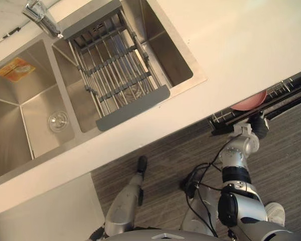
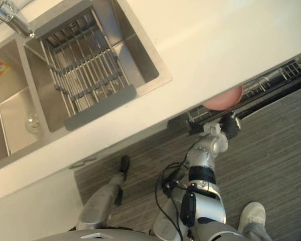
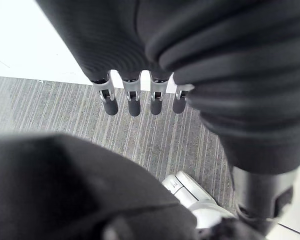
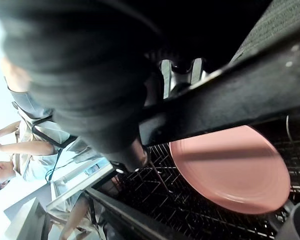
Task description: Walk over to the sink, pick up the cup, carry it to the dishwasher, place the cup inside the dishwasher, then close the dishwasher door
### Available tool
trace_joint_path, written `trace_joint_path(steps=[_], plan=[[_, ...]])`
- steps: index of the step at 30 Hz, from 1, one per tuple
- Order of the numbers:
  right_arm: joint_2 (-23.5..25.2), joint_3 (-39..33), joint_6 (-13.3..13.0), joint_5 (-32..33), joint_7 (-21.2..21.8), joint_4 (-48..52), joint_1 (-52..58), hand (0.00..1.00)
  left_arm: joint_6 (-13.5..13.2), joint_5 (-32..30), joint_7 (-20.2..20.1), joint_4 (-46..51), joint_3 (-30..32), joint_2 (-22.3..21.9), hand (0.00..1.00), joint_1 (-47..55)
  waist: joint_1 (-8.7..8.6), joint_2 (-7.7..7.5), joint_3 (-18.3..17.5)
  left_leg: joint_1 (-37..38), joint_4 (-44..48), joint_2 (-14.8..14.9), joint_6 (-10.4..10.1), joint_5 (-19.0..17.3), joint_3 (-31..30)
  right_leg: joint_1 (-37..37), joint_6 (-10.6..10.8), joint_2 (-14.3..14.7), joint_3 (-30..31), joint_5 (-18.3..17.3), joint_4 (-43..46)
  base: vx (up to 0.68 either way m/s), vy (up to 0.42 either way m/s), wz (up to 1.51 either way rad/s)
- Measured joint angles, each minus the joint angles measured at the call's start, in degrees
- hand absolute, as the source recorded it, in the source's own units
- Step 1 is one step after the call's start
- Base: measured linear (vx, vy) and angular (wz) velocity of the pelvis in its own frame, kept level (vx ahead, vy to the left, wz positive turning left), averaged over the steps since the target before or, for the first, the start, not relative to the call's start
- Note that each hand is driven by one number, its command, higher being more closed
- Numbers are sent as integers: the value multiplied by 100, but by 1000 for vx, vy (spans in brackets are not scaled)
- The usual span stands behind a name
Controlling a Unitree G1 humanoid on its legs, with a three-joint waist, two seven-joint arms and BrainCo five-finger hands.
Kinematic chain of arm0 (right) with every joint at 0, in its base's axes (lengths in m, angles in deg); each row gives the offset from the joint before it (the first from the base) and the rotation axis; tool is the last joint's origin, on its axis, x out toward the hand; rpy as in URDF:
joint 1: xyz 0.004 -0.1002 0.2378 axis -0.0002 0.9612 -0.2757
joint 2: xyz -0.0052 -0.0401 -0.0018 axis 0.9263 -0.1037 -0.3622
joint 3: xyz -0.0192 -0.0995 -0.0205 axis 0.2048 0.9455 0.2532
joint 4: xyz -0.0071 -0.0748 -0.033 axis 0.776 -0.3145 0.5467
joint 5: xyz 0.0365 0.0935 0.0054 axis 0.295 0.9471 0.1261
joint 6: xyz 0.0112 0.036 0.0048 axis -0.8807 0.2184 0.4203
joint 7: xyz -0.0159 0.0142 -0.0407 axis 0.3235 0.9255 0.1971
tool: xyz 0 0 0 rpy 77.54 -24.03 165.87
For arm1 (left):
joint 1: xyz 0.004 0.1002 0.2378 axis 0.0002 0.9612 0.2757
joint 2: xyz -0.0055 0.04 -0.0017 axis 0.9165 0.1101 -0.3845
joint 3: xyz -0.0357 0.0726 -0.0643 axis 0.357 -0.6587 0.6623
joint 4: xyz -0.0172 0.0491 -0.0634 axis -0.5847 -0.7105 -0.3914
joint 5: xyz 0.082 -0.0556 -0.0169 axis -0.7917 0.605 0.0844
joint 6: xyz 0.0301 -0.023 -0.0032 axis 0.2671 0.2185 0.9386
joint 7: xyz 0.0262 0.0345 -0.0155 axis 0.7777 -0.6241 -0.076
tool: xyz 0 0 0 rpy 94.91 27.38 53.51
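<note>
The dishwasher (image 1: 291,88) is open under the counter at the right, its dark wire rack holding a pink plate (image 1: 251,102). My right hand (image 1: 255,128) reaches to the dark front edge of the rack (image 1: 231,124). In the right wrist view that dark bar (image 4: 225,107) crosses in front of the hand and hides its fingers, with the pink plate (image 4: 230,170) just beyond. A grey rounded rim (image 4: 297,222), perhaps the cup, sits in the rack beside the plate. My left hand (image 3: 132,97) hangs over the floor with straight fingers, holding nothing.
A steel double sink (image 1: 35,105) lies in the pale counter (image 1: 231,45), with a grey drying rack (image 1: 118,75) across one basin, a tap (image 1: 40,17) and an orange item (image 1: 15,69). A person's white shoe (image 2: 253,216) stands close on the striped floor. People (image 4: 20,150) stand beyond the dishwasher.
</note>
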Motion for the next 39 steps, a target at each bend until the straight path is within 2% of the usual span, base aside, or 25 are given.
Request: trace_joint_path(steps=[3, 6, 8, 10, 11, 12, 14, 15, 18, 23, 27, 30, 31, 32, 33, 34, 35, 37, 38, 39], plan=[[19, 8, 6, 220, 254, 319, -52, 100, -46, -1, -58, 26, 44, -2, 0, -30, 74, 5, 12, -106, -9, 2, -14, 28, -13, -102, -9, -5, 67, -19, 75, -45, -9, 5], [36, 67, -22, 705, 730, 505, -91, 100, -90, -1, -62, 42, 224, -34, 0, -76, 131, 0, 36, -130, -18, 16, -37, 26, -2, -141, -21, -37, 72, -88, 191, -46, -26, 5], [148, 95, -98, 1152, 1128, 794, -90, 100, -100, -3, -65, 61, 235, -34, 0, -82, 131, -1, 39, -147, -19, 34, -12, 27, 91, -191, -34, -71, 88, -145, 283, -20, -28, 2], [229, 221, -231, 1697, 1939, 1721, -122, 100, -97, -4, -101, 68, 363, -48, 0, -99, 94, -28, 66, -197, -18, 58, -27, 52, 188, -320, -60, -83, 179, -171, 361, -14, -24, -9], [245, 222, -233, 1871, 2060, 1856, -132, 100, -96, -4, -114, 68, 438, -49, 0, -102, 76, -54, 83, -188, -18, 63, -33, 55, 207, -338, -66, -86, 202, -181, 383, -18, -34, -18], [312, 241, -6, 2369, 2561, 1867, -124, 100, -98, -4, -178, 78, 603, -35, 0, -129, 47, -134, 133, -163, -18, 82, -48, 64, 279, -400, -84, -76, 295, -217, 450, -15, -36, -17], [370, 250, 143, 2655, 2806, 1901, -124, 100, -99, -5, -188, 80, 683, -46, 0, -172, 35, -139, 136, -168, -19, 90, -52, 65, 294, -427, -101, -71, 311, -233, 472, -9, -35, -10], [453, 269, 269, 2953, 3078, 1911, -117, 100, -104, -7, -208, 93, 716, -41, 0, -217, 29, -143, 139, -169, -23, 111, -60, 64, 336, -444, -117, -61, 321, -246, 488, -3, -26, -4], [462, 285, 393, 3016, 3246, 1868, -78, 100, -119, -7, -229, 95, 756, -45, 0, -222, -1, -153, 145, -168, -31, 148, -76, 80, 465, -442, -119, -53, 321, -247, 486, 0, -8, -1], [462, 284, 642, 3014, 3722, 984, -86, 100, -277, -9, -221, 87, 910, -78, 0, -230, -3, -214, 157, -99, -22, 175, -75, 83, 464, -365, -118, -17, 284, -237, 386, 0, 0, 0], [577, 323, 645, 2977, 3866, 832, -49, 100, -310, -101, -225, 65, 910, -67, 0, -241, -7, -229, 150, 15, -21, 279, -123, 41, 498, -157, -121, 117, 205, -201, 202, 20, -5, -2], [567, 757, 594, 2184, 3631, 834, 312, 100, -308, -114, -225, 55, 911, -37, 0, -231, -12, -306, 112, 194, -19, 355, -108, 27, 600, 8, -123, 213, 228, -198, 125, 44, -23, -14], [591, 1023, 587, 1668, 3398, 836, 506, 0, -309, -115, -216, 23, 910, -9, 0, -232, -27, -356, 72, 293, -17, 397, -127, -4, 640, 100, -125, 277, 248, -197, 69, 54, -36, -27], [634, 1316, 589, 1083, 3130, 835, 775, 0, -310, -114, -202, -5, 895, 31, 0, -231, -26, -417, -32, 377, 16, 455, -148, -62, 698, 180, -128, 362, 280, -189, -17, 65, -38, -28], [657, 1448, 586, 841, 3009, 837, 926, 0, -310, -115, -187, -7, 891, 45, 0, -231, -10, -452, -109, 410, 40, 483, -160, -95, 733, 222, -130, 409, 295, -175, -65, 98, -31, -28], [708, 1686, 594, 323, 2735, 831, 1270, 0, -311, -119, -160, -22, 872, 72, 0, -228, -12, -492, -236, 513, 135, 541, -176, -196, 764, 408, -118, 514, 299, -142, -215, 101, -17, -21], [752, 1776, 598, 105, 2636, 820, 1469, 0, -327, -124, -158, -44, 863, 86, 0, -225, -15, -515, -306, 577, 173, 559, -176, -243, 777, 507, -108, 556, 301, -128, -288, 131, -5, -24], [858, 2001, 611, -614, 2363, 571, 2186, 0, -550, -117, -41, -149, 654, 125, 0, -181, -36, -593, -643, 836, 295, 649, -175, -453, 920, 877, -58, 781, 385, -1, -690, 121, 23, -35], [855, 2045, 621, -718, 2315, 474, 2340, 0, -594, -118, -20, -149, 598, 140, 0, -170, -48, -606, -709, 902, 333, 662, -181, -515, 961, 969, -43, 851, 422, 54, -830, 113, 56, -70], [863, 2111, 681, -951, 2241, 169, 2758, 0, -617, -101, 71, -144, 456, 203, 0, -163, -83, -669, -861, 1100, 427, 730, -174, -678, 1166, 1220, -21, 1055, 603, 275, -1261, 80, 53, -68]])
